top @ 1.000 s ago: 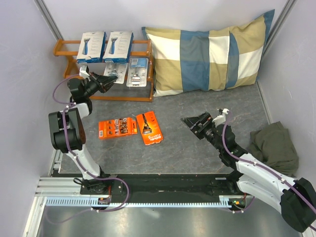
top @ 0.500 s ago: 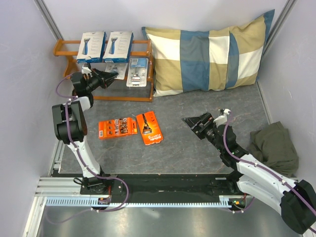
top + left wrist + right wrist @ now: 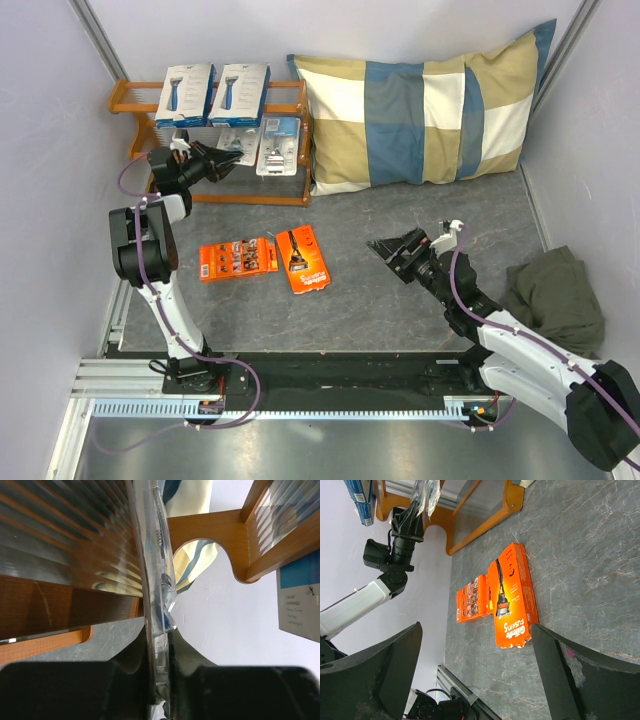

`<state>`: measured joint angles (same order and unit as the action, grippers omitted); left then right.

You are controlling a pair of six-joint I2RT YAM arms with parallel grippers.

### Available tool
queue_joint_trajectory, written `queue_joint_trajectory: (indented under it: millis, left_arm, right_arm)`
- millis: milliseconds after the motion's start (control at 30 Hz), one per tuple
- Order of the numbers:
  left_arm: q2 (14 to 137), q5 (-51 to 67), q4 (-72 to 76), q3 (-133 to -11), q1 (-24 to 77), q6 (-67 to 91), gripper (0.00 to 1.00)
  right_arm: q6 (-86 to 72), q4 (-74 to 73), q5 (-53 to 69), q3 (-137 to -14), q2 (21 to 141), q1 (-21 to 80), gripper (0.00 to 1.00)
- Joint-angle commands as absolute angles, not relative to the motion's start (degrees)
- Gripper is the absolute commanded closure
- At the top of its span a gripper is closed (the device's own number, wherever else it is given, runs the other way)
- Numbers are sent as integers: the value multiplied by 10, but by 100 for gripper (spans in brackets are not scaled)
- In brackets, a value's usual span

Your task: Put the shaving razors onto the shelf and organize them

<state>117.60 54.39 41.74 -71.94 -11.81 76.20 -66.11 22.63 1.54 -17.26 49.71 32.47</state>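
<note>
Left gripper at the shelf's middle tier, jaws pinched narrow on a clear blister pack seen edge-on. Right gripper low over the floor, jaws wide, nothing held. Two orange packs lie flat between the arms.

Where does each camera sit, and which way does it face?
Top: above and behind, looking down; left arm, right arm, shelf show.
Left wrist: on that arm, looking along the left claw at its pinched clear blister pack.
Right wrist: on that arm, facing the orange packs through the open right claw.
Shared: top and right wrist show those packs.
</note>
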Motion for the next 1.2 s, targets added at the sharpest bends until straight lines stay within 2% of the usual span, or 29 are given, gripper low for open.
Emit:
queue_joint_trajectory:
  millis: [0,67,100,167,333,433,567,733,1000,1167]
  left_arm:
    - [1174,549,361,-737,-116,705,72]
    - [1171,549,349,-735,-116,701,64]
    - [1169,548,345,-733,-117,695,56]
    - [1162,545,333,-730,-117,683,46]
    - [1142,534,305,-727,-116,658,33]
    - [1130,532,298,-723,-117,646,18]
    - [1110,528,287,-711,-117,628,7]
    - [1087,526,306,-673,-118,617,0]
    - [1047,523,366,-600,-120,639,0]
    - [999,513,443,-512,-120,659,0]
  right_arm:
    - [-651,249,25,-175,503,322,2]
    - [-652,249,25,-175,503,323,2]
    - [-651,248,25,-174,502,322,2]
    - [-651,247,25,-174,500,321,2]
    - [-651,245,26,-173,497,320,2]
    - [-651,246,27,-171,497,320,2]
    - [-654,248,29,-166,495,320,2]
    - [-656,250,30,-162,491,319,2]
    - [-658,255,34,-156,488,319,2]
    - [-659,258,35,-150,489,319,2]
